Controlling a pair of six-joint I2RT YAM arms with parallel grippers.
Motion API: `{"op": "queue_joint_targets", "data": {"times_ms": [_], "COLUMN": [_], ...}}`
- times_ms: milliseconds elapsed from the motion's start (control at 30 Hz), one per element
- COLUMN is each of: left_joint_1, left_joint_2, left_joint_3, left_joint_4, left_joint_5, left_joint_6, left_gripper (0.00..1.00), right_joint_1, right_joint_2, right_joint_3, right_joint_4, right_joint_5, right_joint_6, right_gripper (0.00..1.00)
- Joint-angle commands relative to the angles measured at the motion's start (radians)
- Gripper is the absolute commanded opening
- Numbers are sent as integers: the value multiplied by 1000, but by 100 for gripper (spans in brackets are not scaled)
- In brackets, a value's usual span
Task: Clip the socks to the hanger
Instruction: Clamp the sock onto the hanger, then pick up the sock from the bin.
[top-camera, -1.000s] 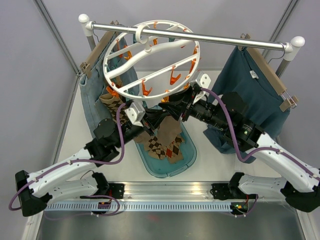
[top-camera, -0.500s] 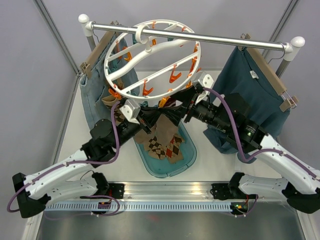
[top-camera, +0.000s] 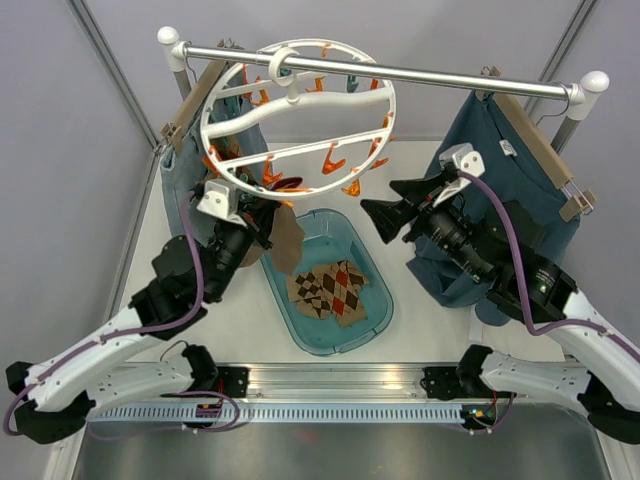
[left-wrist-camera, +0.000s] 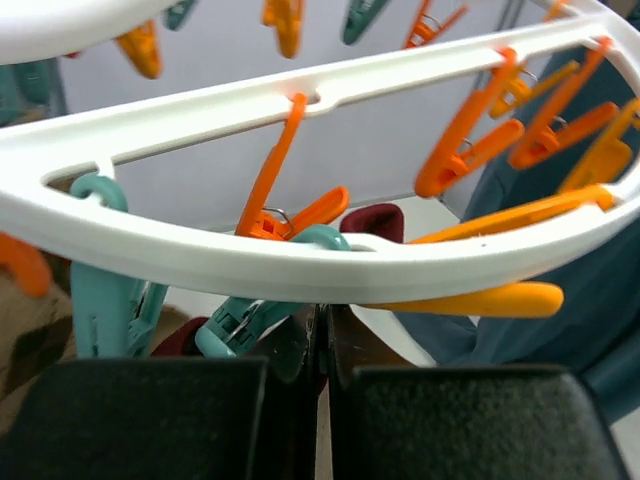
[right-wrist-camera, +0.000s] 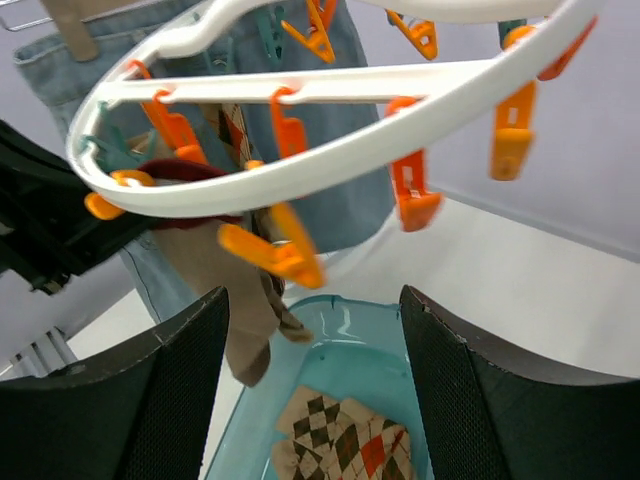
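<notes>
Left end effector (top-camera: 258, 226) clenched on one sock (top-camera: 285, 245), which hangs long axis down under the hanger (top-camera: 300, 150) rim, upper left of frame (clip bite unconfirmed). Right end effector (top-camera: 378, 222) released, empty. Remaining socks (top-camera: 335, 290) lie in the tub (top-camera: 375, 310), lower centre; I judge the right arm nearer.
</notes>
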Motion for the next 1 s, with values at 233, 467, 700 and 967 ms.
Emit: {"op": "queue_joint_targets", "data": {"times_ms": [233, 467, 700, 967], "left_joint_1": [0, 0, 11, 23], "left_joint_2": [-32, 30, 78, 78], "left_joint_3": [132, 149, 154, 164], "left_joint_4": [-164, -95, -63, -72], "left_joint_5": [-348, -540, -623, -633], "left_joint_6": [1, 133, 182, 173], "left_gripper": [2, 2, 3, 6], "right_joint_1": [5, 9, 57, 127], "right_joint_2": [0, 50, 120, 253], "right_joint_3": [-120, -235, -385, -496], "right_joint_4": [-80, -67, -4, 59], "right_joint_5": [169, 123, 107, 101], "right_joint_6": [62, 114, 176, 197], "right_gripper": [74, 70, 67, 63]}}
